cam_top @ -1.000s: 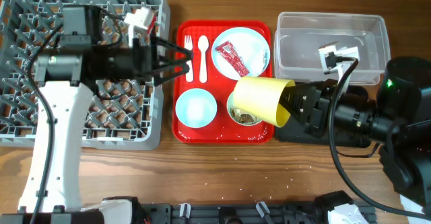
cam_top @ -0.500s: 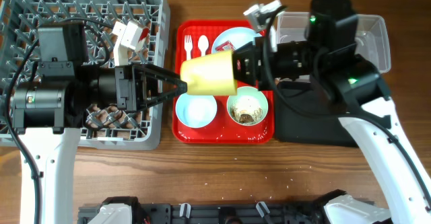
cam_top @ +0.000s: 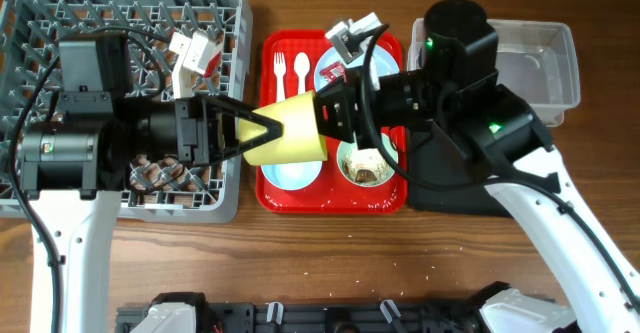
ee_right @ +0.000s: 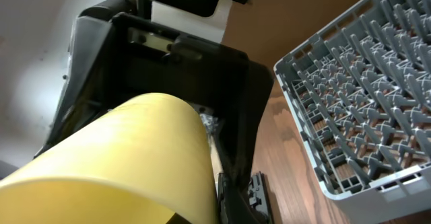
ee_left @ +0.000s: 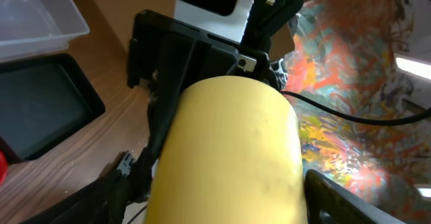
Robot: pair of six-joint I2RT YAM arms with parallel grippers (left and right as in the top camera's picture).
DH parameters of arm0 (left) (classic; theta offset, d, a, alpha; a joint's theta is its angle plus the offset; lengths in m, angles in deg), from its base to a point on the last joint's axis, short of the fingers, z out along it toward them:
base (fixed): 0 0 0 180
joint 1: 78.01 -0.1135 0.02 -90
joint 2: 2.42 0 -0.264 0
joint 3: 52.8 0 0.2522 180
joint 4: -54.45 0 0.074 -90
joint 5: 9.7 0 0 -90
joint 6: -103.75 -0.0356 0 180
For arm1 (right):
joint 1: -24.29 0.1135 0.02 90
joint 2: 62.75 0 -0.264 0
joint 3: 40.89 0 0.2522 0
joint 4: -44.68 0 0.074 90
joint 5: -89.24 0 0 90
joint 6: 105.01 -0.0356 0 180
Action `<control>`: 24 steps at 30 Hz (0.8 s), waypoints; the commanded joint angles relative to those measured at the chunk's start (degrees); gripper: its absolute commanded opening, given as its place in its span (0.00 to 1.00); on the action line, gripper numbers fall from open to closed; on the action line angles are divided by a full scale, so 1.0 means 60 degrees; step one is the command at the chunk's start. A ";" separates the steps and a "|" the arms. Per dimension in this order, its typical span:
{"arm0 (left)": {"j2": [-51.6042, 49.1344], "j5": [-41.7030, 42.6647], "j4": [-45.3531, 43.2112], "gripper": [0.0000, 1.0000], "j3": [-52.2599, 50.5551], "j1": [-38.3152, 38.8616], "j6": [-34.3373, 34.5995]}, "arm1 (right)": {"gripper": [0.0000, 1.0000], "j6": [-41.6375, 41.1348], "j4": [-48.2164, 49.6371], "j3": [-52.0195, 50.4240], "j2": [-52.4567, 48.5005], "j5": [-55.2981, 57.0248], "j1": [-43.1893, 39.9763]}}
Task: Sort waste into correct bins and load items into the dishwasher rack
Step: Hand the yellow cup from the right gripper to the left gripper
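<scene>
My right gripper (cam_top: pixel 325 123) is shut on a yellow cup (cam_top: pixel 290 128) and holds it sideways above the red tray's left part. My left gripper (cam_top: pixel 262 133) is open, its fingers on either side of the cup's far end. The cup fills the left wrist view (ee_left: pixel 229 150) and the right wrist view (ee_right: pixel 121 157). The grey dishwasher rack (cam_top: pixel 60 13) is at left. A white fork (cam_top: pixel 281 68), a spoon (cam_top: pixel 301 68), a red wrapper (cam_top: pixel 335 71) and a bowl of leftovers (cam_top: pixel 368 163) lie on the tray. A second mint bowl (cam_top: pixel 295 173) is partly hidden under the cup.
The flat red tray (cam_top: pixel 335 201) sits mid-table. The clear tub (cam_top: pixel 540 63) is at back right, the black tray (cam_top: pixel 450 188) lies mostly under my right arm. The rack also shows in the right wrist view (ee_right: pixel 363 96). The mint plate is mostly hidden by my right arm.
My right arm swung left from beside the tub, carrying the yellow cup over the tray to between my left gripper's open fingers. My left gripper moved slightly up and toward the front.
</scene>
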 commanded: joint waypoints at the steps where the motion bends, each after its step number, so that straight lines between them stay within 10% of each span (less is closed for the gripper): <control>1: 0.0029 -0.0142 0.0000 0.84 0.0055 0.0412 -0.0117 | 0.04 -0.0106 0.0266 0.0087 -0.0146 0.0109 0.0120; 8: 0.0029 -0.0455 -0.0007 0.75 0.0055 0.0586 -0.0117 | 0.04 -0.0106 0.0186 0.0087 -0.0146 0.0106 0.0120; 12: 0.0029 -0.0452 -0.0033 0.87 0.0055 0.0324 -0.0113 | 0.04 -0.0106 0.0182 0.0087 -0.0146 0.0102 0.0120; 21: 0.0033 -0.0452 -0.0033 0.58 0.0055 0.0251 -0.0113 | 0.05 -0.0120 0.0182 0.0087 -0.0146 0.0102 0.0120; 24: 0.0033 -0.0452 -0.0033 0.57 0.0055 0.0251 -0.0113 | 0.44 -0.0124 0.0182 0.0087 -0.0146 0.0102 0.0120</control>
